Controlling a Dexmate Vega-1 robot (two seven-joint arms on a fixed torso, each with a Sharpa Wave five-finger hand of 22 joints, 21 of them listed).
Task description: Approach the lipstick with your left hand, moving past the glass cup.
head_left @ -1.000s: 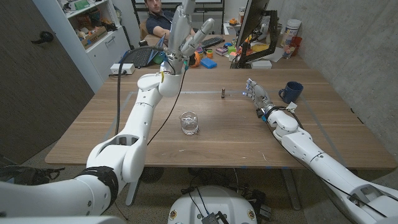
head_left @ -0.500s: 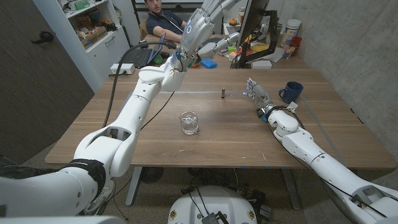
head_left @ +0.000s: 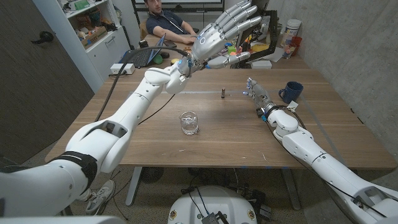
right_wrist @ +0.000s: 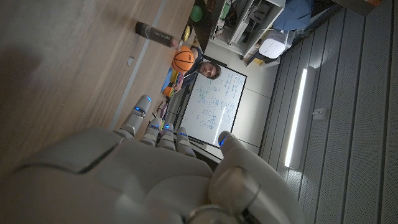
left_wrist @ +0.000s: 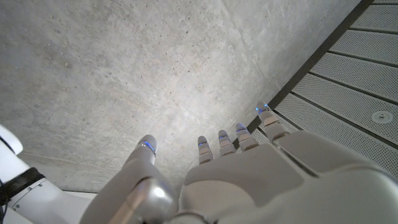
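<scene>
Left hand (head_left: 222,31) raised, fingers spread, empty, above lipstick (head_left: 222,93), glass cup (head_left: 189,122) nearer robot

The left arm stretches long and raised above the worktop (head_left: 186,146), its left hand (head_left: 222,32) held high over the far edge with the back turned toward the head camera, fingers (left_wrist: 239,138) spread apart and holding nothing. The right arm lies low along the worktop's right side, and its right hand (head_left: 255,93) stands near the middle of the worktop, fingers (right_wrist: 163,132) extended close together with nothing between them.
</scene>
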